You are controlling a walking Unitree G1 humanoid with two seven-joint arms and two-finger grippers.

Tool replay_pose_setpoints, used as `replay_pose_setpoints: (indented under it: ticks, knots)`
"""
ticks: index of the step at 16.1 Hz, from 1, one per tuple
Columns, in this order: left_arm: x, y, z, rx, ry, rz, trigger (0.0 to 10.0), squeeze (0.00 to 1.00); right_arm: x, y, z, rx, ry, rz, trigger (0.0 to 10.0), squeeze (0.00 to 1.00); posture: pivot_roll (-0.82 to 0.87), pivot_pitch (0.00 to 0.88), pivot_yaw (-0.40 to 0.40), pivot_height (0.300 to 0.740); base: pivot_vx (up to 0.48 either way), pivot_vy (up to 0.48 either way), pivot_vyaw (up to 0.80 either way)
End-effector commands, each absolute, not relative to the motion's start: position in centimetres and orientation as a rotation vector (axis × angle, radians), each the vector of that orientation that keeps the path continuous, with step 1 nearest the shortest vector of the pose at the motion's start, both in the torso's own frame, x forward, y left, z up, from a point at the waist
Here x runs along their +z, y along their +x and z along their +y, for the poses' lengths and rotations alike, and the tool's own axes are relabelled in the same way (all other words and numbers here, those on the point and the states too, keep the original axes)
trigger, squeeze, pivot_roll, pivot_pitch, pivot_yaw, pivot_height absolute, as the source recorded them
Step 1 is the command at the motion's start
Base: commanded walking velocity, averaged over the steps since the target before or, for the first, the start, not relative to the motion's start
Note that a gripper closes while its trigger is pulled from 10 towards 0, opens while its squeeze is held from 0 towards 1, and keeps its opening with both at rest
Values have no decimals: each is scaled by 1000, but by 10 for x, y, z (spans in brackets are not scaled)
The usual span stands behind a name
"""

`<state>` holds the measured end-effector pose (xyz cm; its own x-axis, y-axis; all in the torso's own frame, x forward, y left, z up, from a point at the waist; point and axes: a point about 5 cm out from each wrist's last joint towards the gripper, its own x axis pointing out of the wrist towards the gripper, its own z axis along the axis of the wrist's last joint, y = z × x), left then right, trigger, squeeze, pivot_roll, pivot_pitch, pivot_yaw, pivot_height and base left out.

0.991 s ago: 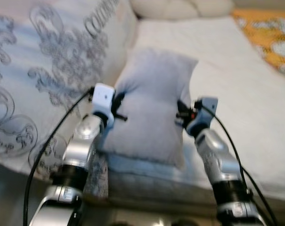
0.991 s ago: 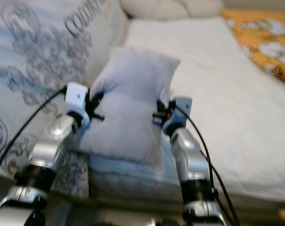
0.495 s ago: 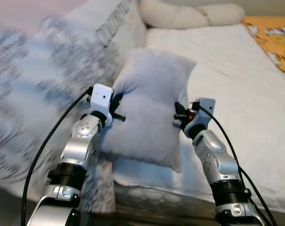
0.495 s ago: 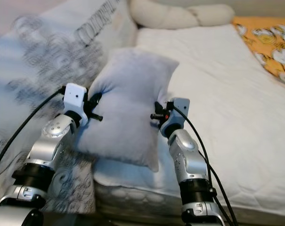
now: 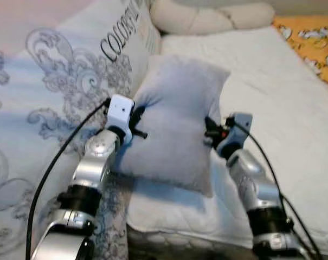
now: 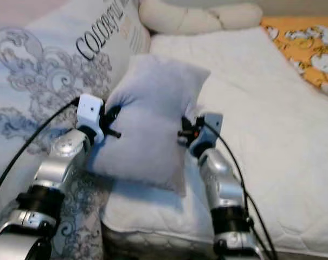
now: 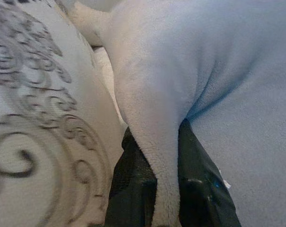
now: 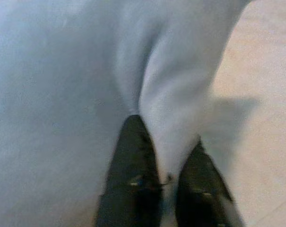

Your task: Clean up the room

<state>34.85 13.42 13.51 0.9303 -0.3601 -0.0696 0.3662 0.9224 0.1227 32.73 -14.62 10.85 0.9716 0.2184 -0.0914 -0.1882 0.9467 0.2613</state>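
A pale grey-blue pillow (image 5: pixel 177 122) hangs lifted over the near edge of the bed, held from both sides. My left gripper (image 5: pixel 137 120) is shut on the pillow's left edge; in the left wrist view a fold of fabric (image 7: pixel 164 179) is pinched between its black fingers (image 7: pixel 133 189). My right gripper (image 5: pixel 208 129) is shut on the pillow's right edge, and the right wrist view shows the same pinch, with fabric (image 8: pixel 169 151) squeezed between the fingers (image 8: pixel 133 184).
A large cushion with grey scrollwork and lettering (image 5: pixel 60 108) leans at the left, touching the pillow. The white mattress (image 5: pixel 277 103) spreads to the right. A cream bolster (image 5: pixel 207 16) lies at the head, and an orange patterned blanket (image 5: pixel 313 38) is at the far right.
The camera has shifted and the picture has sharpened. The pillow stays held between both grippers, at about the same height over the bed's edge as a second ago.
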Motion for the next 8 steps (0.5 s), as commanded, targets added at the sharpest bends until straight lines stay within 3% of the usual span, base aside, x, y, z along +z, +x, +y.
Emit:
replay_pose_setpoints:
  ticks: [1, 5, 8]
  knots:
    - [144, 353, 144, -323, 154, 19, 10000, 0, 104, 326, -162, 131, 227, 123, 10000, 1000, -34, 0, 108, 740, 0, 0, 0]
    - [138, 358, 141, -368, 239, 50, 10000, 0, 96, 322, -177, 87, 176, 134, 10000, 1000, -41, 0, 112, 740, 0, 0, 0]
    - [140, 369, 140, -412, 437, 71, 10000, 0, 90, 316, -183, 156, 145, 159, 10000, 1000, -45, 0, 118, 740, 0, 0, 0]
